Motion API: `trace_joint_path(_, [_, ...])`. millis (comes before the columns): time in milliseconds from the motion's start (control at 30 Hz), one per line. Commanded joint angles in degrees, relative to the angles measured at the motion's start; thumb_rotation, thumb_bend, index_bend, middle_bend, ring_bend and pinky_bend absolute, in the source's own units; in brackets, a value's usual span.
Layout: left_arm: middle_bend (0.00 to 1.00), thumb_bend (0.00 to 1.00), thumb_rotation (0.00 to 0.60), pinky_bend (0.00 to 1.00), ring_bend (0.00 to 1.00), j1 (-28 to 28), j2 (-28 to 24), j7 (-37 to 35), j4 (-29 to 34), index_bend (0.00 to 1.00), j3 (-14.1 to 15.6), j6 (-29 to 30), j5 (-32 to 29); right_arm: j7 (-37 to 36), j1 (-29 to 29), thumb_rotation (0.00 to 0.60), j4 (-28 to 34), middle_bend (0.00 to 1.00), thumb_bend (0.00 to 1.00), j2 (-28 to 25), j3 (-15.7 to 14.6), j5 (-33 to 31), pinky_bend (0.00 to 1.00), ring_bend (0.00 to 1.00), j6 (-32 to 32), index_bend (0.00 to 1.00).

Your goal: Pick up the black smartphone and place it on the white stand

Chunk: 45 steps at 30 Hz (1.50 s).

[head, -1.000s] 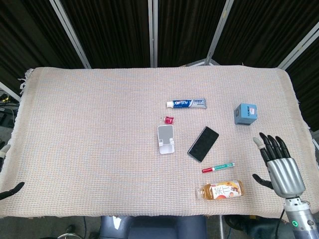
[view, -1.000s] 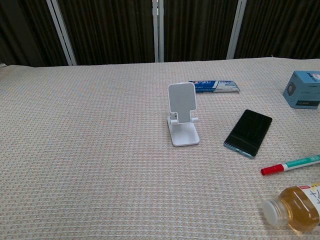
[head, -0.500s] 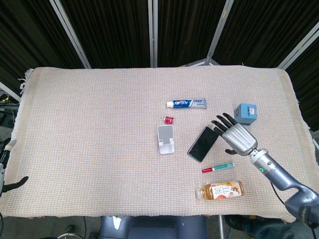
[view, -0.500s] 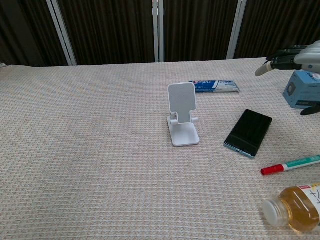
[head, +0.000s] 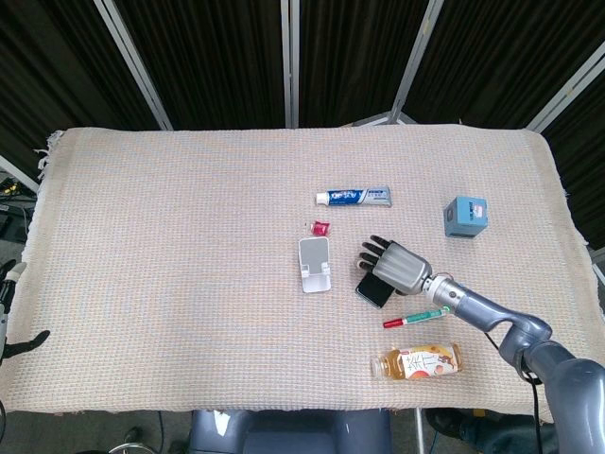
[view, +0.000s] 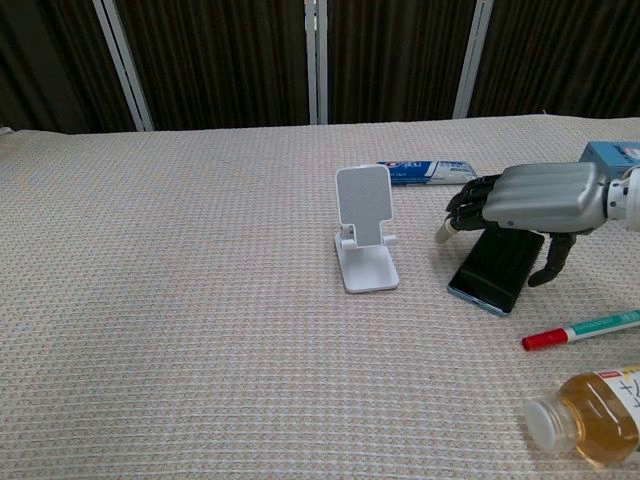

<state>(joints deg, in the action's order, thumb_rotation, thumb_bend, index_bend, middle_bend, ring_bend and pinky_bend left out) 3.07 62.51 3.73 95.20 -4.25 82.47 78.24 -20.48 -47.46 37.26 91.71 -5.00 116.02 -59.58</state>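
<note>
The bench (head: 170, 265) carries it all. My right hand (view: 545, 197) hangs palm-down over the phone (view: 492, 270), fingers (view: 462, 205) apart, curled past its far end, holding nothing. Phone lies flat, just right of the white stand (view: 364, 238).

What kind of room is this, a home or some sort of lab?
Most likely a robot test bench, not a home. A cloth-covered table stands before black curtains on metal frames. Unrelated items lie spaced apart: toothpaste tube, marker, drink bottle. A metal right hand hovers over a black smartphone.
</note>
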Motion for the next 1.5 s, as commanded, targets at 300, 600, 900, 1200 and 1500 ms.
trace_joint_path(300, [0.00,0.00,0.600,0.00,0.00,0.0,0.3,0.4,-0.2,0.00,0.0,0.0,-0.7,-2.5,-1.9,0.600,-8.5,0.20,0.01,4.7,-4.8,0.4,0.14,0.12,-4.8,0.21])
trace_joint_path(600, [0.00,0.00,0.600,0.00,0.00,0.1,0.6,1.2,-0.2,0.00,0.0,-0.2,-1.2,-2.9,-2.1,0.600,-13.2,0.19,0.01,5.8,-7.1,-0.4,0.14,0.12,-6.5,0.21])
trace_joint_path(900, [0.00,0.00,0.600,0.00,0.00,0.3,0.8,1.9,-0.1,0.00,0.0,-0.3,-1.6,-4.2,-2.6,0.600,-16.0,0.20,0.01,6.4,-9.6,-0.3,0.15,0.12,-6.1,0.22])
trace_joint_path(1200, [0.00,0.00,0.600,0.00,0.00,0.5,1.0,2.2,-0.4,0.00,0.0,-0.6,-1.9,-4.7,-2.8,0.600,-17.8,0.42,0.22,7.5,-11.1,-0.8,0.24,0.33,-6.1,0.43])
trace_joint_path(1500, [0.00,0.00,0.600,0.00,0.00,0.9,1.1,2.4,-0.3,0.00,0.1,-1.0,-1.6,-4.2,-1.8,0.600,-18.8,0.58,0.36,6.4,-11.3,-2.1,0.38,0.48,-10.6,0.61])
